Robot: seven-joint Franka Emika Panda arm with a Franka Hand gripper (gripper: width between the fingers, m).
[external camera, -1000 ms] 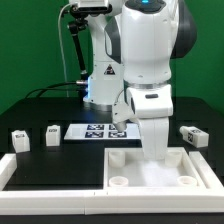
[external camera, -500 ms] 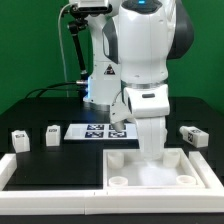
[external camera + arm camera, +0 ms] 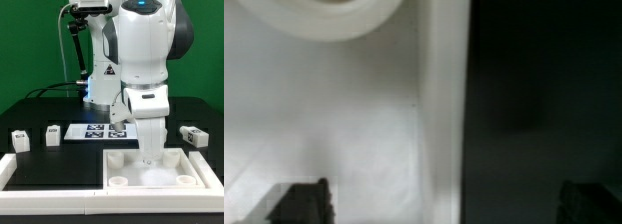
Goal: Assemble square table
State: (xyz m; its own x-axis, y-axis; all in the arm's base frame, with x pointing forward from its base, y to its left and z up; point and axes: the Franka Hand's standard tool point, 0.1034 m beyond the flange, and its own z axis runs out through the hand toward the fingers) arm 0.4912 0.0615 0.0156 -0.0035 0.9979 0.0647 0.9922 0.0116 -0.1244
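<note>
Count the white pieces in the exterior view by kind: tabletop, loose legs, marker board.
Square tabletop: 1
Loose legs: 3
Marker board: 1
Total: 5

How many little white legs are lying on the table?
3: one leg and another at the exterior view's left, one at its right. More may hide behind the arm.

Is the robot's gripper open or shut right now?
Open: in the wrist view the gripper shows two fingertips far apart, with the tabletop raised edge between them.
</note>
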